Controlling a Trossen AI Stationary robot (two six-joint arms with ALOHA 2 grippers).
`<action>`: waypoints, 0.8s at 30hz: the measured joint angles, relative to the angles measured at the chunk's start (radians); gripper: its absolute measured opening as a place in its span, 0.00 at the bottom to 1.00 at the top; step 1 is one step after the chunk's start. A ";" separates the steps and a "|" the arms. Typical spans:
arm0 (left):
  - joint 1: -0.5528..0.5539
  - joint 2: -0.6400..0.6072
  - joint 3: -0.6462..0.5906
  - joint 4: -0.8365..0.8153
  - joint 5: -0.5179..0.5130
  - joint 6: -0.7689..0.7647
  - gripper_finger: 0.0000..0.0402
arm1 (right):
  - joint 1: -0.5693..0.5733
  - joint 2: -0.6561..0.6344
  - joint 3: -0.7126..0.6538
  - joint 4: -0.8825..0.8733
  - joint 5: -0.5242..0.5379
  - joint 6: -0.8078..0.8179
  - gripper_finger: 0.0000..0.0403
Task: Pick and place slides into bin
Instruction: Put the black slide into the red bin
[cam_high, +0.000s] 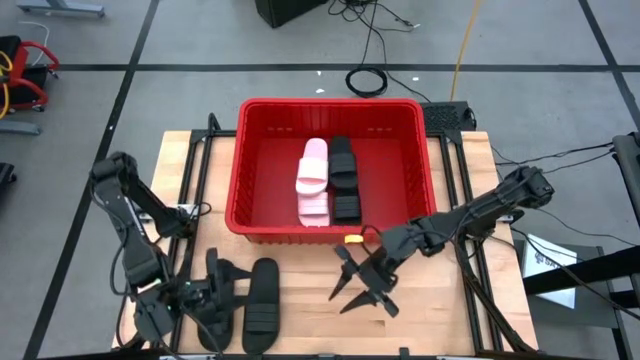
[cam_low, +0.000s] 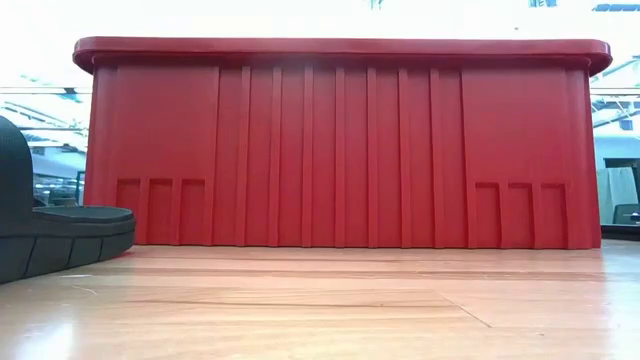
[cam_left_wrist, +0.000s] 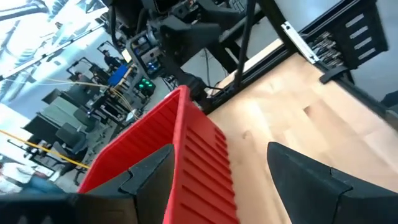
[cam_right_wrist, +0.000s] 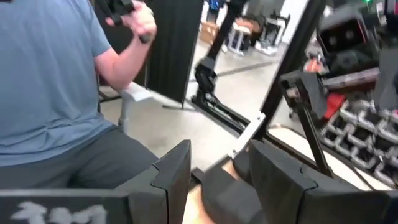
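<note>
The red bin (cam_high: 262, 205) already holds four slides. Two black slides (cam_high: 262, 305) lie on the worktop (cam_high: 440, 310) near the left tool (cam_high: 200, 300), which gapes empty. The right tool (cam_high: 362, 285), open too, seems to hold nothing. I'd straddle the strap squarely before closing.

The left arm comes in from the left edge of the surface, folded at its elbow, its wrist turned toward the right; the left gripper (cam_high: 215, 290) is held high at the near left corner, its fingers (cam_left_wrist: 314, 177) spread wide with nothing between them. The right arm reaches in from the right side, stretched long and slanting down toward the middle; the right gripper (cam_high: 362, 290) points at the near edge, its fingers (cam_right_wrist: 171, 171) parted, and they hold nothing.
</note>
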 joint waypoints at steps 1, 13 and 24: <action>-0.006 0.007 0.000 -0.003 0.003 -0.015 0.65 | 0.006 0.000 -0.015 0.030 0.001 0.000 0.38; -0.034 0.104 0.000 0.114 0.010 -0.049 0.65 | 0.037 0.000 -0.089 0.178 0.187 0.096 0.38; -0.028 0.204 0.041 0.125 0.070 -0.178 0.65 | 0.080 0.000 -0.089 0.177 0.210 0.118 0.38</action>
